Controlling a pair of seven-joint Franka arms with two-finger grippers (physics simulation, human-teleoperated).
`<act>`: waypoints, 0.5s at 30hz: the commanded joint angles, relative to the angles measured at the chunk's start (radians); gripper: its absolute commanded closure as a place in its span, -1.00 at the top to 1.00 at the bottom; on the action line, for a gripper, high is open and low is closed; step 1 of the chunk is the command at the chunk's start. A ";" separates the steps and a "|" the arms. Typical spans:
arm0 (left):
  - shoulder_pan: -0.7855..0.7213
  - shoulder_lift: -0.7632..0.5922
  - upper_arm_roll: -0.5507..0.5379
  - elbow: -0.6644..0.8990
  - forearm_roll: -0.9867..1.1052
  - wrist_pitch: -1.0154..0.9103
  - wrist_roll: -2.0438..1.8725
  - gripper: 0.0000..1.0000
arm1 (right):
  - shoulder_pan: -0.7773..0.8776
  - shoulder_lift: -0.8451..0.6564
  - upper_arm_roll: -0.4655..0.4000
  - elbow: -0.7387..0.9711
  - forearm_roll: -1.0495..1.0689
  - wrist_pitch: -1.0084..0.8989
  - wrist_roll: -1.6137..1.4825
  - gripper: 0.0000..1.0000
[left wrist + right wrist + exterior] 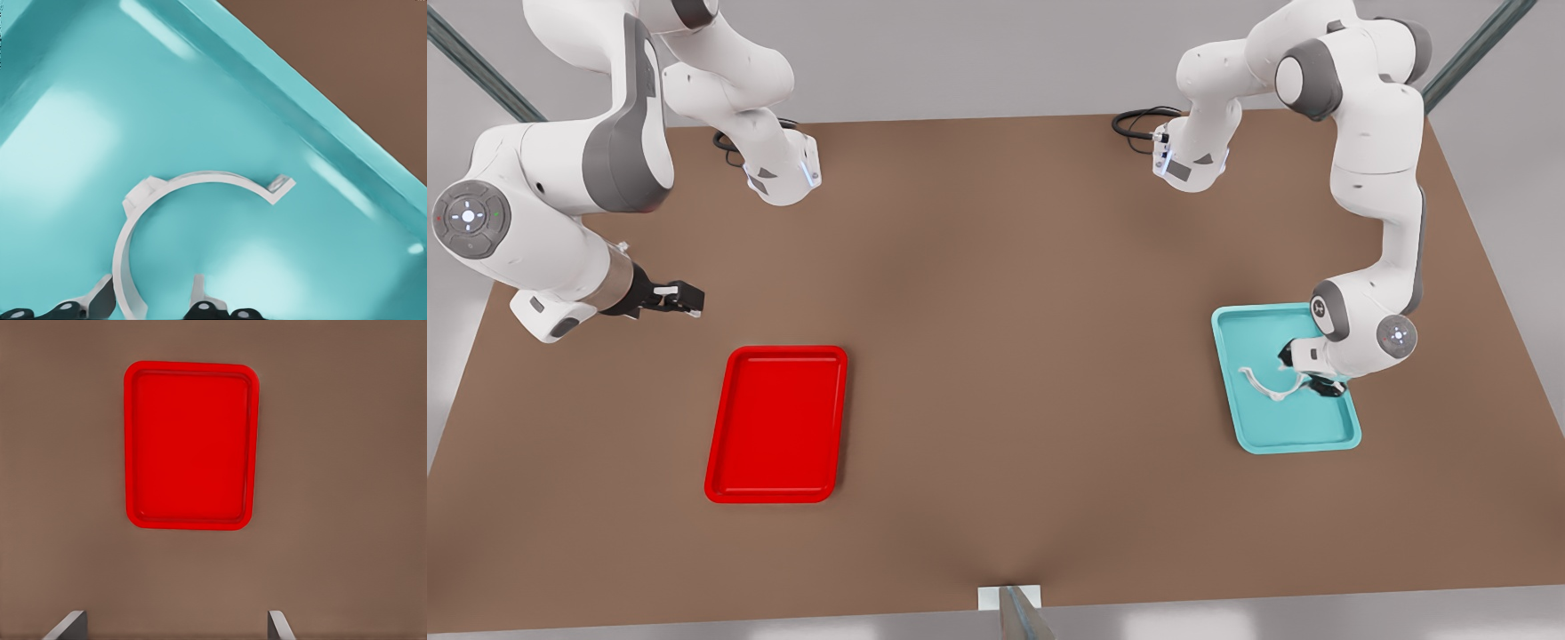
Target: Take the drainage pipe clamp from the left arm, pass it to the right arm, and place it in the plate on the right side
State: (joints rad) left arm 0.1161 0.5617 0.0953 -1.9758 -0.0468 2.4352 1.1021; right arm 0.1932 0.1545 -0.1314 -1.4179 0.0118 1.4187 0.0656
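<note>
The drainage pipe clamp (1263, 384), a thin white half-ring with tabs at its ends, lies flat in a teal tray (1254, 436) at the front view's right. My left gripper (1307, 373) is down in that tray, open. In the left wrist view its fingers (100, 300) straddle one end of the clamp (200, 179), with a gap left on one side. My right gripper (680, 298) hangs open above the table at the front view's left, back from the red plate (775, 425). The right wrist view looks onto the bare plate (190, 447) past the right gripper (173, 627).
Both arm bases stand at the far edge of the brown table (1014, 356), with black cables beside them. A wide stretch of tabletop separates the two trays. A small white bracket (1009, 597) sits at the near edge.
</note>
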 commanded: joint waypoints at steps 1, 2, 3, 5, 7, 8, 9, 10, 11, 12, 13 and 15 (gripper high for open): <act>0.000 0.000 0.000 0.002 0.001 -0.001 -0.140 0.25 | 0.000 -0.001 0.000 -0.001 0.001 -0.001 0.003 1.00; 0.000 0.000 0.000 0.002 -0.001 -0.001 -0.140 0.25 | 0.000 -0.001 0.000 -0.004 0.001 -0.001 0.003 1.00; 0.000 0.000 0.000 0.003 -0.001 -0.001 -0.140 0.25 | 0.000 -0.001 0.000 -0.006 0.001 -0.001 0.003 1.00; 0.000 -0.002 0.000 0.003 0.001 -0.001 -0.140 0.26 | 0.000 -0.001 0.000 -0.007 0.001 -0.001 0.003 1.00; -0.001 0.000 0.000 0.002 0.001 -0.001 -0.140 0.26 | 0.000 -0.001 0.000 -0.007 0.001 -0.003 0.003 1.00; -0.001 0.000 0.000 0.000 0.001 -0.002 -0.154 0.26 | 0.000 -0.003 0.001 -0.007 0.001 -0.003 0.003 1.00; -0.001 0.000 0.000 0.000 0.001 -0.028 -0.179 0.26 | 0.000 -0.003 0.001 -0.007 0.001 -0.004 0.003 1.00; 0.002 0.006 0.000 0.000 0.001 -0.030 -0.186 0.26 | 0.000 -0.003 0.001 -0.007 0.001 -0.006 0.003 1.00; 0.007 0.006 0.001 0.000 0.001 -0.031 -0.206 0.26 | 0.000 -0.003 0.001 -0.007 0.001 -0.006 0.003 1.00; 0.008 0.007 0.001 0.000 0.002 -0.031 -0.225 0.26 | 0.000 -0.003 0.001 -0.007 0.001 -0.006 0.003 1.00; 0.008 0.010 0.001 0.000 0.005 -0.030 -0.245 0.26 | 0.000 -0.003 0.001 -0.009 0.001 -0.006 0.003 1.00; 0.016 0.017 0.001 0.000 0.005 -0.030 -0.248 0.26 | 0.000 -0.004 0.001 -0.013 0.001 -0.006 0.003 1.00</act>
State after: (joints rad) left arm 0.1293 0.5775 0.0965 -1.9761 -0.0437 2.4132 0.9952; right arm 0.1933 0.1518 -0.1299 -1.4304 0.0118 1.4145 0.0675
